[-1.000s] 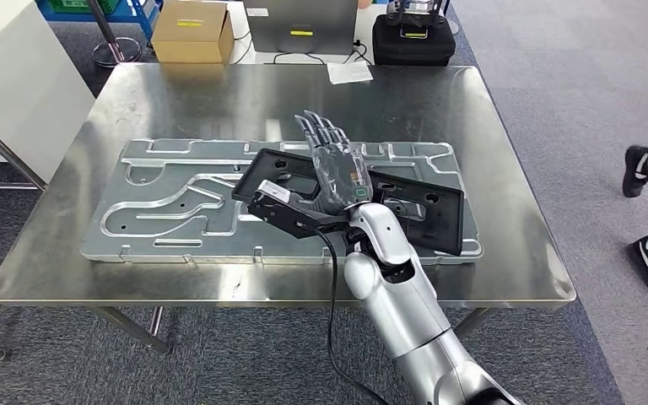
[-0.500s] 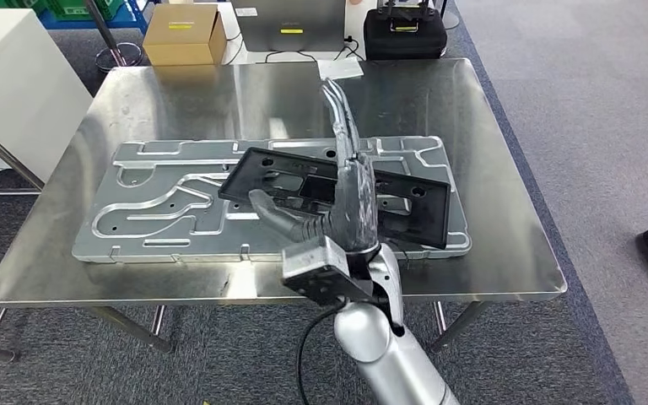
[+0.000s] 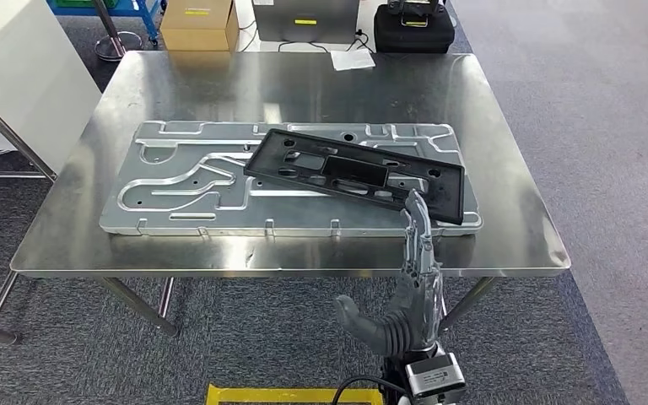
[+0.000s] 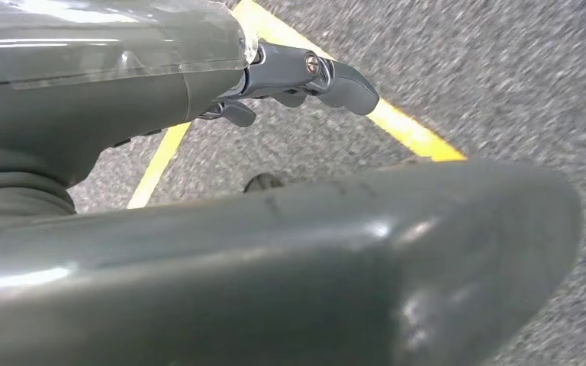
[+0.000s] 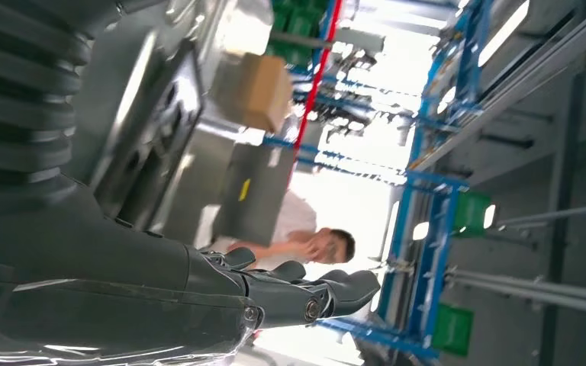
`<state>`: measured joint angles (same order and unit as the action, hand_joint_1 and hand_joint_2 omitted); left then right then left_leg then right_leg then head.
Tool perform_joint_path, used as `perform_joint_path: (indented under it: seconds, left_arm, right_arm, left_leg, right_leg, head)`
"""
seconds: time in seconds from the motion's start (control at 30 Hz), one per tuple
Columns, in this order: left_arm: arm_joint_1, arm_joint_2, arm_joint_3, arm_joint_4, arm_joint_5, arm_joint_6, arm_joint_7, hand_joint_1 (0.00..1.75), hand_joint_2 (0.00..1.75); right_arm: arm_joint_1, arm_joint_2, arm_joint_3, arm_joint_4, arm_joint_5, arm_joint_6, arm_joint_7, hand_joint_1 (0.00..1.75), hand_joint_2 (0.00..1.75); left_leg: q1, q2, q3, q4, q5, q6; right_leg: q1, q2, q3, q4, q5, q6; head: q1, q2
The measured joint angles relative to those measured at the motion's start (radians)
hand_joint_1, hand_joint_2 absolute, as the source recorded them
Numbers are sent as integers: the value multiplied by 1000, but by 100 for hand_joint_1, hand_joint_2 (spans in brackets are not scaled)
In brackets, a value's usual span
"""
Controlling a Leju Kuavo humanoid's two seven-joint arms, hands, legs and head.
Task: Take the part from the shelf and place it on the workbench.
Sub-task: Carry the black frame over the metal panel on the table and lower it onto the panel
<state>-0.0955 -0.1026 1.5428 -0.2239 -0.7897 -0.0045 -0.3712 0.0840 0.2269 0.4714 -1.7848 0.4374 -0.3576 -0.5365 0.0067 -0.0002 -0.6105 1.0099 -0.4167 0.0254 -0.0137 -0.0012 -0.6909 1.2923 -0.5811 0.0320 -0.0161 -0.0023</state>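
The black frame-like part (image 3: 354,173) lies flat and slightly askew on a large silver grooved plate (image 3: 177,181) that covers the middle of the steel workbench (image 3: 304,93). My right hand (image 3: 409,287) hangs in front of the bench's near edge, apart from the part, fingers straight and thumb spread, holding nothing. In the right wrist view the same hand (image 5: 160,282) is empty, and the dark part (image 5: 160,130) lies beyond it. My left hand (image 4: 122,91) hangs over grey carpet, fingers loosely apart and empty.
A cardboard box (image 3: 198,25), a grey box (image 3: 304,18), a black case (image 3: 413,29) and a paper (image 3: 352,59) stand along the far edge. A white cabinet (image 3: 8,76) stands at the left. A yellow floor line (image 3: 287,394) runs near me. A person (image 5: 320,248) is far behind.
My right hand has drawn back from above the black part to in front of the bench's near edge. The part stays lying on the silver plate. The camera has shifted a little.
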Motion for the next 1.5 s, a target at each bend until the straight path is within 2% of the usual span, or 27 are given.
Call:
perform_joint_path:
  seconds: [0.07, 0.13, 0.2, 0.27, 0.3, 0.4, 0.43, 0.47, 0.5, 0.57, 0.63, 0.7, 0.77, 0.8, 0.87, 0.93, 0.97, 1.0, 1.07, 1.1, 1.17, 1.2, 1.27, 1.33, 1.43, 1.47, 1.5]
  left_arm:
    - [1, -6, 1, 0, 4, 1, -2, 0, 0]
    - [0, -14, 2, 0, 7, 2, -5, 0, 0]
    - [1, -18, 4, 0, 11, 5, -7, 0, 0]
    - [3, -20, 7, 0, 13, 8, -7, 0, 0]
    - [4, -21, 9, 0, 14, 8, -8, 0, 0]
    - [5, -25, 12, 0, 13, 6, -11, 0, 0]
    - [5, -27, 12, 0, 11, 3, -14, 0, 0]
    - [5, -28, 13, 0, 8, 1, -16, 0, 0]
    - [5, -30, 13, 0, 5, -2, -18, 0, 0]
    - [3, -33, 13, 0, 0, -6, -21, 0, 0]
    - [-1, -36, 13, 0, -5, -9, -22, 0, 0]
    - [-3, -38, 12, 0, -6, -10, -21, 0, 0]
    - [1, -38, 12, 0, -6, -9, -18, 0, 0]
    - [2, -39, 12, 0, -6, -8, -17, 0, 0]
    - [2, -40, 12, 0, -7, -7, -15, 0, 0]
    - [1, -42, 11, 0, -9, -7, -14, 0, 0]
    - [1, -42, 10, 0, -10, -7, -14, 0, 0]
    - [2, -43, 9, 0, -12, -6, -14, 0, 0]
    - [2, -43, 7, 0, -16, -5, -13, 0, 0]
    - [2, -43, 7, 0, -18, -4, -13, 0, 0]
    - [0, -44, 5, 0, -20, -2, -13, 0, 0]
    - [0, -44, 3, 0, -21, -1, -12, 0, 0]
    - [4, -44, -1, 0, -22, 2, -12, 0, 0]
    - [8, -43, -3, -1, -22, 6, -13, 0, 0]
    - [4, -43, -6, -1, -19, 4, -26, 0, 0]
    - [1, -43, -7, -1, -15, 2, -32, 0, 0]
    - [-1, -42, -7, -1, -11, 0, -37, 0, 0]
  right_arm:
    - [24, 0, -17, -14, 9, 0, -5, 0, 0]
    - [43, 3, -31, -29, 15, 2, -9, 0, 0]
    - [62, 6, -46, -39, 17, 7, -10, 0, 0]
    - [78, 10, -62, -43, 17, 13, -9, 0, 0]
    - [86, 13, -70, -45, 18, 14, -10, 0, 0]
    - [118, 23, -98, -61, 30, 15, -21, 0, 0]
    - [134, 26, -109, -71, 36, 15, -29, 0, 0]
    - [151, 29, -120, -82, 44, 16, -37, 0, 0]
    - [169, 33, -131, -96, 51, 16, -44, 0, 0]
    - [203, 40, -149, -125, 66, 15, -58, 0, 0]
    - [234, 49, -164, -158, 82, 15, -67, 0, 0]
    - [261, 58, -177, -189, 98, 15, -71, 0, 0]
    - [277, 66, -188, -209, 108, 16, -68, 0, 0]
    - [285, 68, -193, -217, 111, 17, -65, 0, 0]
    - [302, 72, -205, -231, 114, 18, -62, 0, 0]
    - [318, 75, -220, -243, 117, 19, -61, 0, 0]
    - [324, 76, -227, -249, 117, 21, -60, 0, 0]
    - [330, 78, -234, -255, 119, 23, -60, 0, 0]
    - [344, 82, -246, -267, 123, 30, -60, 0, 0]
    - [351, 85, -251, -273, 125, 33, -61, 0, 0]
    - [365, 91, -258, -286, 129, 32, -65, 0, 0]
    - [372, 94, -260, -293, 131, 31, -68, 0, 0]
    - [386, 100, -265, -304, 137, 31, -71, 0, 0]
    - [395, 107, -270, -311, 142, 33, -71, 0, 0]
    - [408, 115, -278, -322, 147, 47, -65, 0, 0]
    - [410, 116, -280, -323, 150, 57, -61, 0, 0]
    - [411, 116, -282, -324, 153, 65, -58, 0, 0]
  left_leg:
    - [-3, 0, -21, 4, 16, -3]
    - [-6, -1, -30, 6, 30, -11]
    - [-5, 0, -29, 1, 46, -23]
    - [-3, -1, -34, -2, 50, -35]
    - [-3, -1, -43, 13, 25, -40]
    - [3, -2, -82, 166, -129, -55]
    - [5, -2, -88, 227, -159, -60]
    - [7, -2, -84, 270, -162, -64]
    - [8, -1, -66, 281, -142, -68]
    - [12, 12, 18, 207, -89, -70]
    - [8, 45, 133, 59, -102, -63]
    - [0, 59, 184, -27, -131, -44]
    - [-1, 47, 171, -35, -117, -23]
    - [0, 41, 161, -36, -104, -14]
    - [2, 30, 131, -38, -76, 0]
    - [-1, 14, 93, -36, -47, 5]
    - [-2, 4, 73, -34, -33, 6]
    - [-3, -6, 53, -30, -19, 4]
    - [-5, -28, 18, -21, 3, 0]
    - [-5, -38, 3, -17, 13, -3]
    - [-6, -58, -14, -13, 33, -12]
    - [-5, -67, -18, -15, 43, -18]
    - [-3, -83, -24, -22, 62, -31]
    - [-2, -66, -41, 3, 30, -38]
    - [5, -16, -85, 167, -121, -51]
    - [8, -11, -94, 230, -147, -57]
    - [9, -9, -93, 275, -147, -61]
  right_leg:
    - [5, 0, 104, -119, 42, -13]
    - [12, -1, 202, -253, 46, -26]
    - [18, -1, 228, -301, 42, -33]
    - [14, -2, 214, -309, 64, -45]
    - [10, -3, 202, -313, 79, -53]
    - [8, -11, 156, -316, 120, -65]
    - [9, -17, 139, -315, 131, -65]
    - [9, -24, 123, -312, 142, -64]
    - [9, -32, 106, -307, 151, -62]
    - [9, -47, 74, -292, 166, -56]
    - [11, -62, 55, -275, 175, -46]
    - [11, -80, 53, -269, 187, -34]
    - [6, -88, 53, -270, 195, -20]
    - [4, -74, 48, -260, 175, -13]
    - [1, -29, 28, -189, 81, -4]
    - [2, -5, 4, -65, -15, -3]
    - [2, -3, 2, -16, -30, -5]
    - [2, -1, 14, 5, -20, -8]
    - [4, 8, 91, -63, 41, -18]
    - [5, 24, 147, -139, 52, -26]
    - [7, 55, 238, -281, 41, -34]
    - [8, 62, 257, -318, 29, -35]
    - [8, 50, 255, -330, 40, -40]
    - [5, 28, 238, -334, 60, -55]
    - [6, -10, 197, -331, 90, -68]
    - [7, -23, 181, -326, 99, -68]
    - [9, -37, 164, -321, 108, -67]
  head:
    - [0, 0]
    - [-1, 0]
    - [2, 0]
    - [6, 0]
    - [4, 0]
    - [-1, 0]
    - [-2, 0]
    - [-2, 0]
    - [-2, 0]
    - [-2, 0]
    - [-2, 0]
    - [-3, 0]
    - [-5, 0]
    - [-6, 0]
    - [-5, 0]
    - [-5, 0]
    - [-4, 0]
    - [-5, 0]
    - [-5, 0]
    - [-5, 0]
    - [-5, 0]
    - [-4, 0]
    - [-2, 0]
    - [-3, 0]
    - [-11, 0]
    - [-11, 0]
    - [-11, 0]
